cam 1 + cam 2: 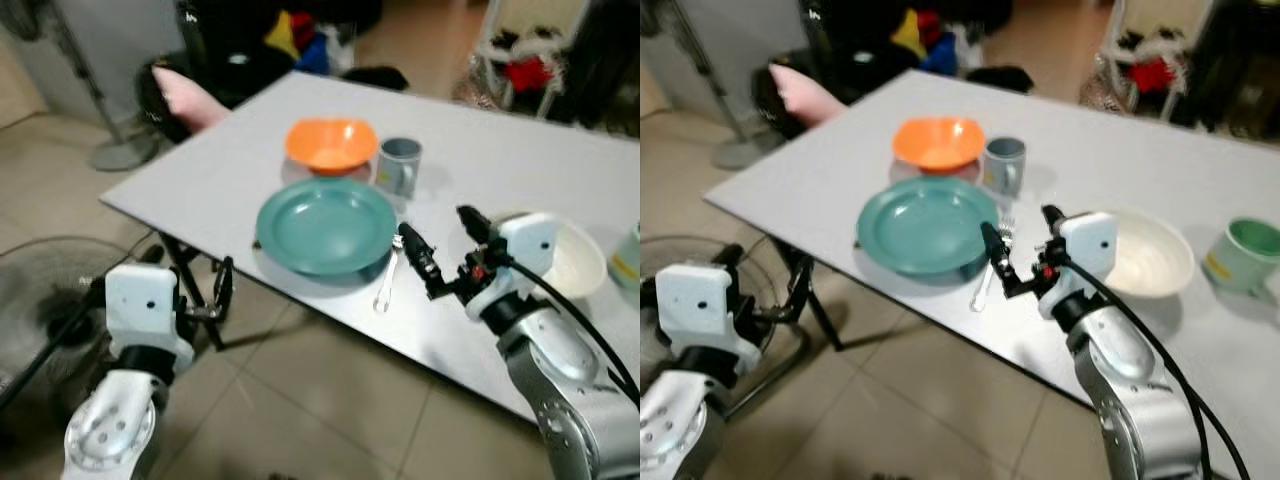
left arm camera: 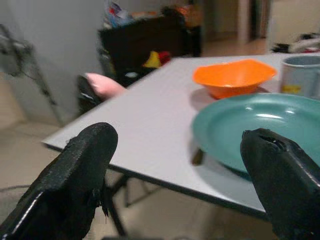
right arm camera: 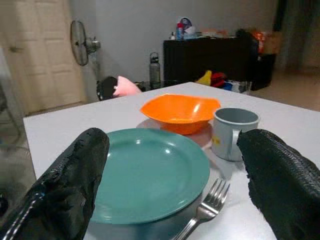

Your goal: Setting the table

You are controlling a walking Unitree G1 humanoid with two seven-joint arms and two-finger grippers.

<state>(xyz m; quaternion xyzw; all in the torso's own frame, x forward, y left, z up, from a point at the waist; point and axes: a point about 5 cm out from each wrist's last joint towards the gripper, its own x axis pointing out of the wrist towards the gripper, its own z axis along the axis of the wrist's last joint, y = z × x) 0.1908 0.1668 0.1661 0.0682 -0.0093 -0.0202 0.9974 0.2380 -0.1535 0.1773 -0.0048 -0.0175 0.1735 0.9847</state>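
A teal plate [image 1: 326,226] sits near the front edge of the grey bench [image 1: 520,150], with a silver fork [image 1: 386,283] lying just beside its right rim, tines pointing away from the robot. The fork's handle end is cut off in the right wrist view and partly blurred from the head camera. Behind the plate stand an orange bowl [image 1: 331,144] and a grey mug [image 1: 399,166], close together. A white bowl [image 1: 1148,254] is partly hidden behind the right arm's white wrist housing, and a pale green mug [image 1: 1245,256] stands further right; in the left eye view it is cropped by the frame edge.

The right end effector [image 1: 447,250] hovers over the bench just right of the fork, fingers spread and holding nothing. The left end effector [image 2: 180,180] hangs above and in front of the bench's edge, released, its fingers wide apart. A floor fan [image 1: 60,300] stands low on the tiled floor at left; clutter behind the bench is too blurred to identify.
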